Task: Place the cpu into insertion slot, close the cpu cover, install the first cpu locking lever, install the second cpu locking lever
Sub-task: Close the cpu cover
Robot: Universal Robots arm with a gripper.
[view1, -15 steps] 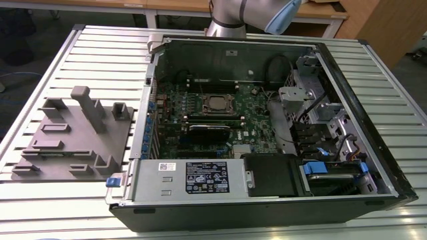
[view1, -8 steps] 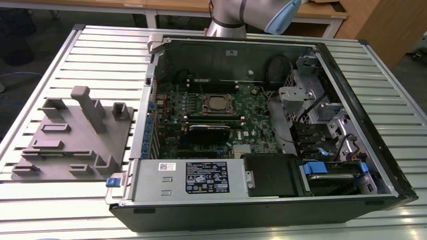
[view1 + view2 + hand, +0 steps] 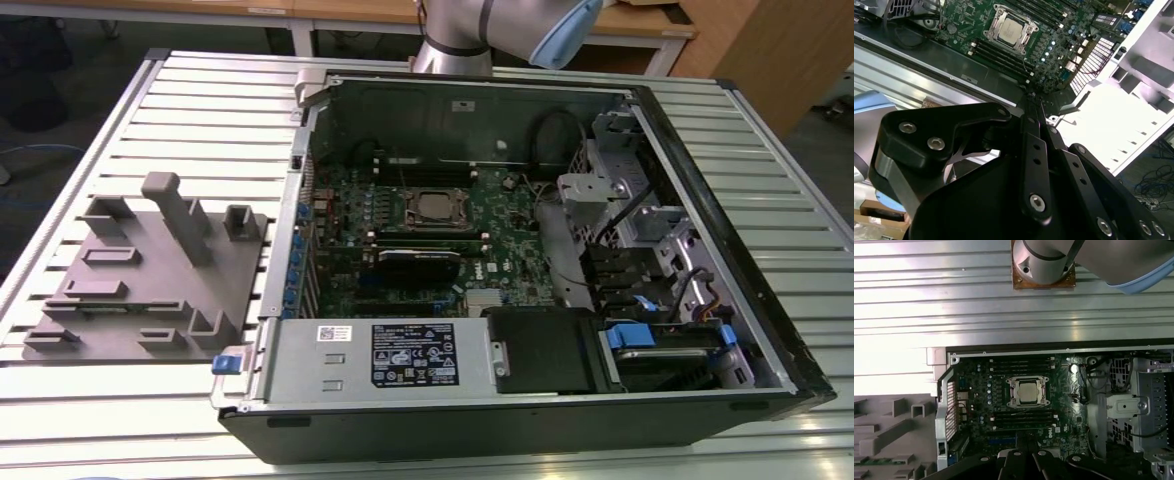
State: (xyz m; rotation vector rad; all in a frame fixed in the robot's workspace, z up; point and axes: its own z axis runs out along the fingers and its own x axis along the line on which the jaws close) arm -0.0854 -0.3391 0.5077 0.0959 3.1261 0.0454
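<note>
While the gripper (image 3: 1031, 96) hangs above the open computer case (image 3: 747, 200), we see its two black fingers (image 3: 1034, 155) drawn together into one narrow tip, with nothing between them. In the second wrist view that tip lies over the edge of the green motherboard (image 3: 1064, 55), close to the case wall and well apart from the chip.

We find the cpu (image 3: 1028, 391) seated flat in the insertion slot (image 3: 1011, 401), its dull silver top facing up. The cpu cover (image 3: 1028, 380) lies down around it as a thin metal frame, the chip showing through its window. We cannot tell how the locking levers stand.

Long black memory slots (image 3: 1021, 362) run on both sides of the socket. In the exterior view the case lies on its side on a slatted metal table (image 3: 160, 100), with a labelled power supply (image 3: 387, 355) at its near end. A grey fixture tray (image 3: 134, 280) rests on the table at the exterior view's left, just beside the case. The arm (image 3: 494, 25) rises beyond the far wall of the case.
</note>
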